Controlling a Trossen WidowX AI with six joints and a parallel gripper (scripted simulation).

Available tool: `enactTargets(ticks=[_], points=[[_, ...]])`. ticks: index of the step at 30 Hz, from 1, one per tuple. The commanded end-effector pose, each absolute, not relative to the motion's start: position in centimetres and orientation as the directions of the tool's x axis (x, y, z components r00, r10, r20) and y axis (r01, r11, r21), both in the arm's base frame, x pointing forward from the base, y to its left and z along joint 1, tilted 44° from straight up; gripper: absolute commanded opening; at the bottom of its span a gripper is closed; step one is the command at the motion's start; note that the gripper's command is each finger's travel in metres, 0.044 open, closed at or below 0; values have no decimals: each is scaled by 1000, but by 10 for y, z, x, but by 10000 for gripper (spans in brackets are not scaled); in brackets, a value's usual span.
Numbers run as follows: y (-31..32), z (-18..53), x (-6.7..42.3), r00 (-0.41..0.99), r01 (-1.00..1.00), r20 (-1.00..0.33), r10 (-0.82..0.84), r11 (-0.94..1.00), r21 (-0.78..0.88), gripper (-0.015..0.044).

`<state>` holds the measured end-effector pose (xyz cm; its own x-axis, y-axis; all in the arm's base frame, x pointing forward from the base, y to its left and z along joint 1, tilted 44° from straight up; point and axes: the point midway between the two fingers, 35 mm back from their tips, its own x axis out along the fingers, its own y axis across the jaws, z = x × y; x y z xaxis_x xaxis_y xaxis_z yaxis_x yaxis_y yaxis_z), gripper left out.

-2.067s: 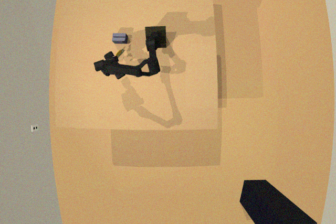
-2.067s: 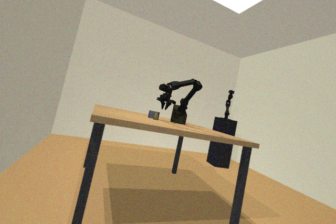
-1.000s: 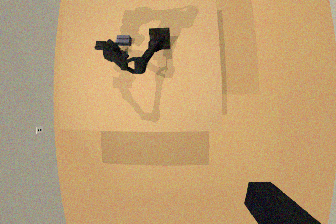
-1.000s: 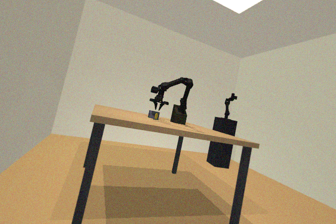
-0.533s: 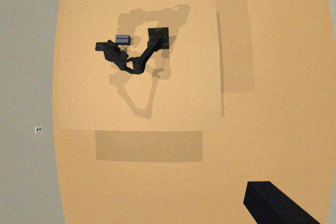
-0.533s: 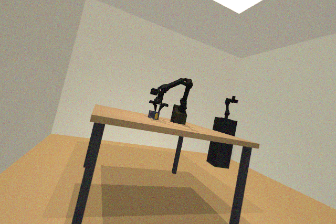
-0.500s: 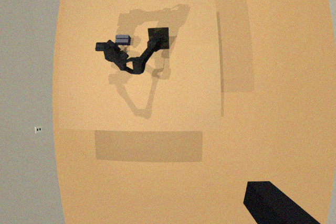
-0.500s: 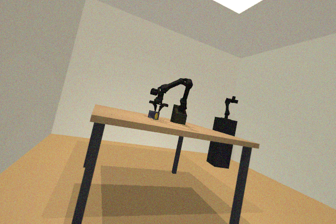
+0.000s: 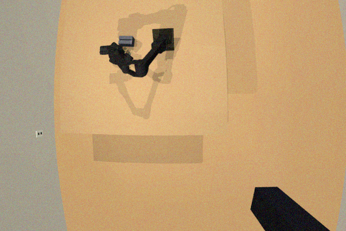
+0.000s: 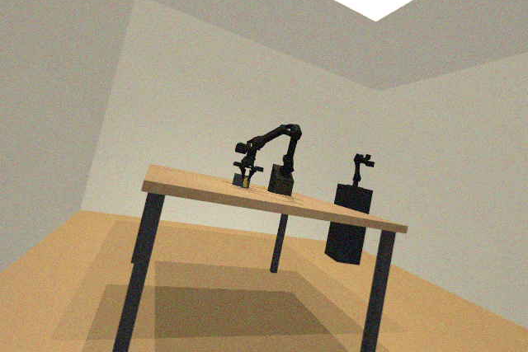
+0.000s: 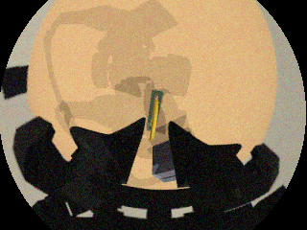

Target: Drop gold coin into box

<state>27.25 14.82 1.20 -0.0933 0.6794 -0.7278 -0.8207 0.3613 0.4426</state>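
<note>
The gold coin (image 11: 153, 110) (image 10: 245, 182) stands on edge in its dark-green holder (image 11: 157, 98) on the table. It shows edge-on as a thin yellow line in the wrist view. The grey slotted box (image 9: 126, 40) (image 10: 237, 178) (image 11: 164, 161) sits close beside the holder. My gripper (image 11: 156, 122) (image 10: 247, 175) hangs just above the coin, pointing down. Its fingers stand partly apart with nothing between them. The coin lies in line with the gap, just beyond the fingertips. In the overhead view the arm hides the coin.
The arm's dark base block (image 9: 162, 38) (image 10: 280, 183) stands on the wooden table (image 10: 341, 214) to the right of the box. A black pedestal (image 10: 348, 228) with a second, small robot arm stands on the floor beyond the table's right end.
</note>
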Motion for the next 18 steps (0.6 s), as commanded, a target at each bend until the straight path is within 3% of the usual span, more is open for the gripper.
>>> enactTargets(ticks=[1, 18], points=[[153, 4, 268, -107, -812, -725, 681, 361, 459, 161], [171, -15, 262, -108, -811, -722, 684, 359, 461, 161]])
